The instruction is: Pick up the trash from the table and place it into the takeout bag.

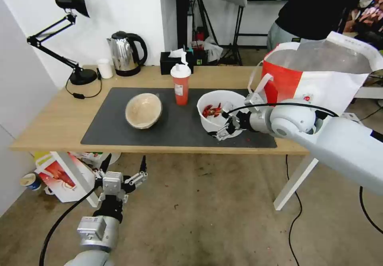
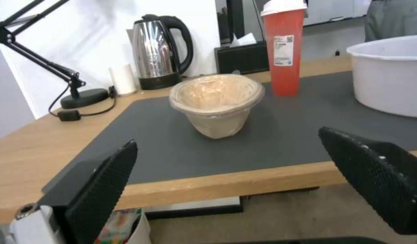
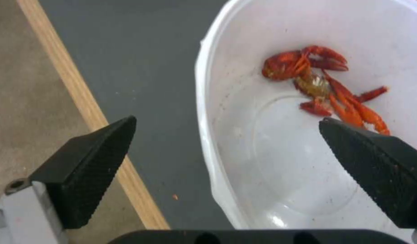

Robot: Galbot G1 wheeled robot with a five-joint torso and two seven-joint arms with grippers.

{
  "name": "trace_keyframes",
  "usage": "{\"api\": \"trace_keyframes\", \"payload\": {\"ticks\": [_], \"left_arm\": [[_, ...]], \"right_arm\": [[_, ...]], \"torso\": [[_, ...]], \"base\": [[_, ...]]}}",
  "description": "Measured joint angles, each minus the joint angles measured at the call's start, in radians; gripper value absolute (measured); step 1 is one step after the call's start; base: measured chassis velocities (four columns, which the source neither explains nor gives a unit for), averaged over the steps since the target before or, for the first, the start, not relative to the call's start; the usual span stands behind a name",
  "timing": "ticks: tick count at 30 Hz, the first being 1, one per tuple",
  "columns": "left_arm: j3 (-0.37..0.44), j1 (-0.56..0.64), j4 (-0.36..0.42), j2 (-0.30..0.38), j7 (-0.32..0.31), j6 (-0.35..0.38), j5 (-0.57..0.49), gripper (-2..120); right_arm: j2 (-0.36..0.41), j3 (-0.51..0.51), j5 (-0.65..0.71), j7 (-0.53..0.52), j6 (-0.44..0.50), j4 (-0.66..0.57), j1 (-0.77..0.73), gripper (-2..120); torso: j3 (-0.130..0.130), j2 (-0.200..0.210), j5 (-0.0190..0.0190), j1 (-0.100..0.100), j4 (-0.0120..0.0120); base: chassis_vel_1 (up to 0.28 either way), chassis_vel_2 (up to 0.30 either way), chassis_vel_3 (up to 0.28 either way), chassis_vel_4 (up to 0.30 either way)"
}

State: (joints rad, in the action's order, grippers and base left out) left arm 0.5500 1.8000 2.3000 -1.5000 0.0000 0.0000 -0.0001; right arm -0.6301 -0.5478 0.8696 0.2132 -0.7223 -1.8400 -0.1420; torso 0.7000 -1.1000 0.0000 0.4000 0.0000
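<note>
Item: white bowl (image 3: 308, 142), shells inside. My right gripper (image 3: 226, 162) straddles its near rim, fingers spread; thin wall may flex, tip, spill. Left gripper (image 1: 121, 172) parked low, fingers apart.

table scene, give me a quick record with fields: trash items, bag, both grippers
white bowl: on the mat, front right, crayfish shells inside
drink cup: upright on the mat, lid on, behind and between the two bowls
beige bowl: on the mat, left of the cup
takeout bag: open, at the table's right end
right gripper: open, fingers straddling the white bowl's near rim
left gripper: open, in front of the table edge, facing the beige bowl
</note>
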Motion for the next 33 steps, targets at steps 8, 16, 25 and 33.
{"api": "trace_keyframes", "payload": {"ticks": [8, 16, 25, 33], "left_arm": [[0.0, 0.0, 0.0, 0.0, 0.0, 0.0, 0.0, 100], [0.0, 0.0, 0.0, 0.0, 0.0, 0.0, 0.0, 100], [0.0, 0.0, 0.0, 0.0, 0.0, 0.0, 0.0, 100], [0.0, 0.0, 0.0, 0.0, 0.0, 0.0, 0.0, 100]], "right_arm": [[-0.002, 0.024, 0.003, -0.002, 0.0, 0.02, -0.023, 100], [-0.006, 0.029, 0.01, -0.002, 0.0, 0.038, -0.029, 100], [-0.014, 0.045, 0.011, -0.008, 0.0, 0.044, -0.051, 100], [-0.011, 0.047, 0.011, -0.006, 0.0, 0.046, -0.051, 100]], "torso": [[0.0, 0.0, 0.0, 0.0, 0.0], [0.0, 0.0, 0.0, 0.0, 0.0], [0.0, 0.0, 0.0, 0.0, 0.0], [0.0, 0.0, -0.0001, 0.0, 0.0]], "base": [[0.0, 0.0, 0.0, 0.0], [0.0, 0.0, 0.0, 0.0], [0.0, 0.0, 0.0, 0.0], [0.0, 0.0, 0.0, 0.0]]}}
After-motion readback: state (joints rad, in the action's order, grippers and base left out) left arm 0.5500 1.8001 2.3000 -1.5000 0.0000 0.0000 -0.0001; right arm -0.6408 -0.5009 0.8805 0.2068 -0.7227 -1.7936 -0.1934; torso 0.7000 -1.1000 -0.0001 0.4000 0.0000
